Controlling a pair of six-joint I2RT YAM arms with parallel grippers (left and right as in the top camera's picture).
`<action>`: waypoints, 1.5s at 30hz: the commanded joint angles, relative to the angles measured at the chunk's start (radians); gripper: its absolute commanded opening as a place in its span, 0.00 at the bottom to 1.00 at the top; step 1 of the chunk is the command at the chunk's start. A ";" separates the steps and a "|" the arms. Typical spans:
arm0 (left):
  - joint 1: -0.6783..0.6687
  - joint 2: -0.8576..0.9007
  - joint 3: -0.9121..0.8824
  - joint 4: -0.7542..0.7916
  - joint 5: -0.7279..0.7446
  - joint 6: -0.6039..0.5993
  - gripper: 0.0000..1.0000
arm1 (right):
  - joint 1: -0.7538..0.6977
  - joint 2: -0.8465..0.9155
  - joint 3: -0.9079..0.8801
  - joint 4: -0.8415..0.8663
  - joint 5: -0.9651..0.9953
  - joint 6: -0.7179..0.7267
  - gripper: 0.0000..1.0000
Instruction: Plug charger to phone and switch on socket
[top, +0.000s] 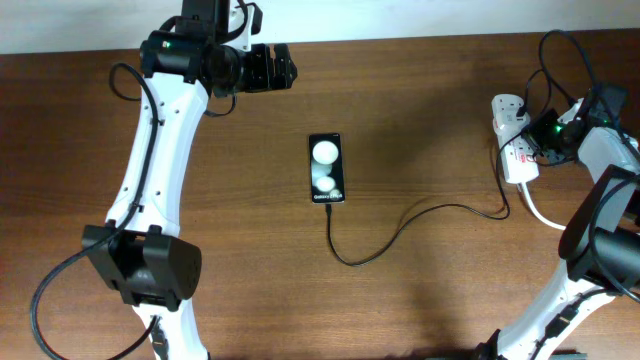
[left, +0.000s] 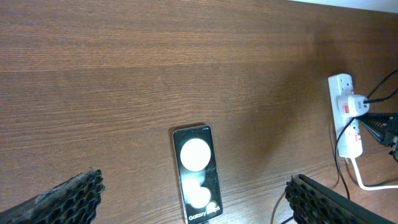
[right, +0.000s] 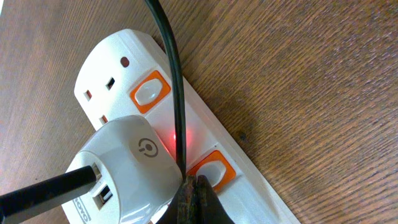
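The black phone (top: 327, 168) lies flat mid-table, two white circles and "Galaxy" text on its lit face; it also shows in the left wrist view (left: 196, 174). The thin black charger cable (top: 400, 228) runs from the phone's near end to the white adapter (right: 121, 171) plugged into the white socket strip (top: 513, 140). A red light (right: 175, 138) glows on the strip beside the adapter. My right gripper (right: 194, 186) is shut, its tips at the orange-framed switch (right: 211, 169). My left gripper (left: 193, 199) is open and empty, raised over the table behind and left of the phone.
A second orange-framed switch (right: 150, 92) and an unused outlet sit further along the strip. The strip's thick white cord (top: 540, 215) trails toward the right edge. Robot cables loop near the strip at the back right (top: 560, 50).
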 joint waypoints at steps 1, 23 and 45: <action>0.002 -0.002 0.001 -0.001 -0.010 0.011 0.99 | 0.094 0.097 -0.074 -0.044 -0.085 0.004 0.04; 0.002 -0.002 0.001 -0.001 -0.010 0.011 0.99 | 0.157 -0.661 0.013 -0.338 -0.198 -0.255 0.09; 0.002 -0.002 0.001 -0.001 -0.010 0.011 0.99 | 0.498 -1.215 0.013 -0.933 0.334 -0.363 0.99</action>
